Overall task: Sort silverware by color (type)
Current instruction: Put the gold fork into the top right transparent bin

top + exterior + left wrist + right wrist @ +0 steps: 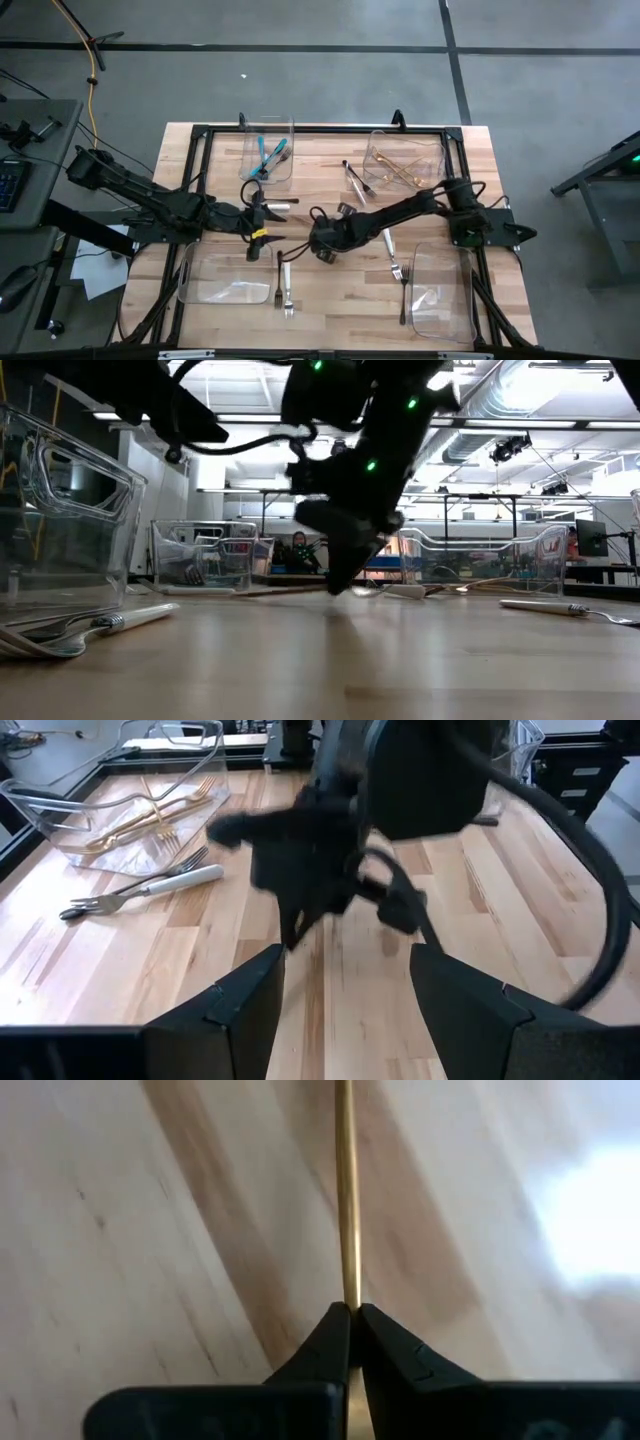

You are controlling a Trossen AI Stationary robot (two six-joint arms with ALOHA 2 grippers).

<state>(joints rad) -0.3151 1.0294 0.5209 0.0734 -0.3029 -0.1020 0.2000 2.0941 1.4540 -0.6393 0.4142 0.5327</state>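
At mid-table, the right gripper (350, 1320) pinches the thin handle of a gold utensil (346, 1190) lying on the wooden table (330, 290), fingers closed tight on it; the left gripper (345, 990) hovers just beside, fingers spread wide, holding nothing

Light wood bench (330, 300), black frame round edge. Four clear bins on it: far-left bin (270, 150) with teal-handled pieces, far-right bin (405, 160) with gold forks, near-left bin (225, 278), near-right bin (442, 292). Loose on bench: white-handled fork (283, 283) just beside near-left bin; one white-handled fork and one dark fork near near-right bin; dark steel utensils (354, 180) between far bins; thin gold utensil (346, 1190) lying on wood mid-bench.
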